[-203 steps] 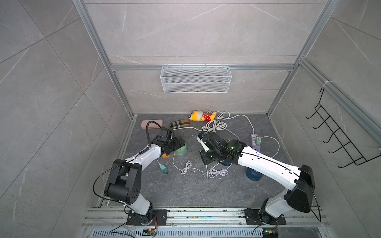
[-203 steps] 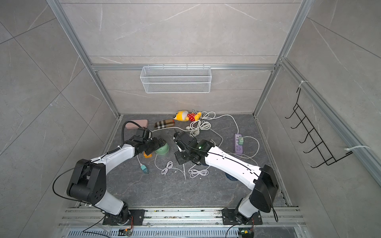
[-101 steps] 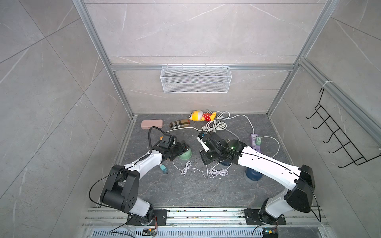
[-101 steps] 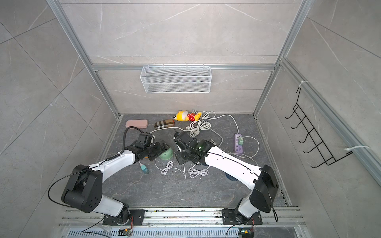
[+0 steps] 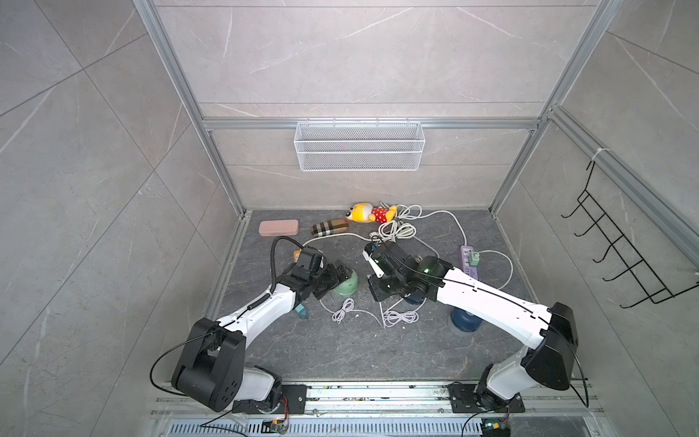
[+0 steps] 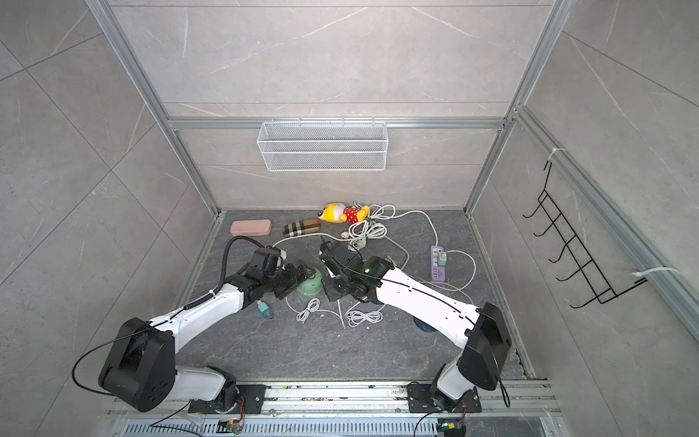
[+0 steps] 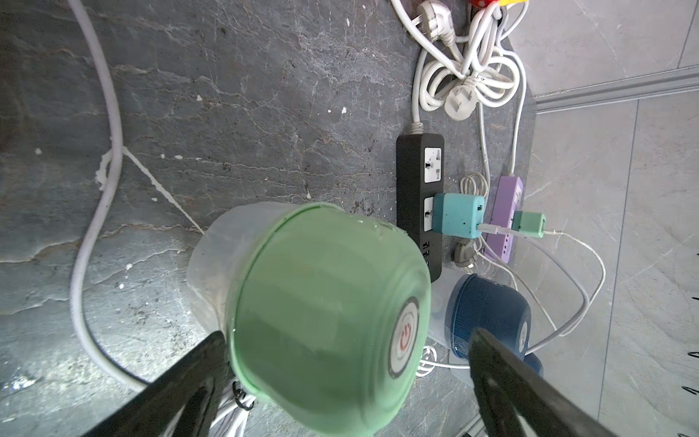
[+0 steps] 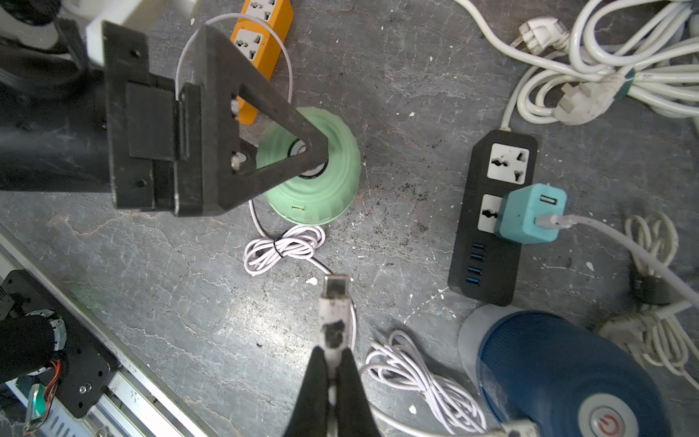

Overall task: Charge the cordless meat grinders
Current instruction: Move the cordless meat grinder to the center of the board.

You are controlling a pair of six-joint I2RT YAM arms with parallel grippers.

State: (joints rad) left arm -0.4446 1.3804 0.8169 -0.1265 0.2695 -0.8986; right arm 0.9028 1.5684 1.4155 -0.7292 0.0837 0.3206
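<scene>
1. The left gripper is spread as wide as it goes and holds nothing. Its fingers stand on either side of the mint green grinder.
2. One finger lies close against the dome's side, though I cannot tell whether it touches. The other finger stands clear of the dome.
3. In the right wrist view, one finger of the left gripper crosses above the green grinder's round top button. The grinder stands upright on the dark floor, clear base down.
4. The right gripper is pinched tight on a white USB plug. The plug's metal tip pokes out past the fingertips and points toward the green grinder.
5. Bare floor and a tied cable coil lie between that plug and the green grinder.
6. A dark blue grinder sits just beside the right gripper, with a looser cable bundle between them.
7. A second dark blue grinder stands beside the right forearm.
8. A black power strip lies near the first blue grinder and carries a teal adapter with a white lead plugged in.
9. An orange power strip lies beyond the left gripper.
10. A purple power strip with a green adapter lies toward the right wall.
11. A loose teal adapter rests by the left forearm.
</scene>
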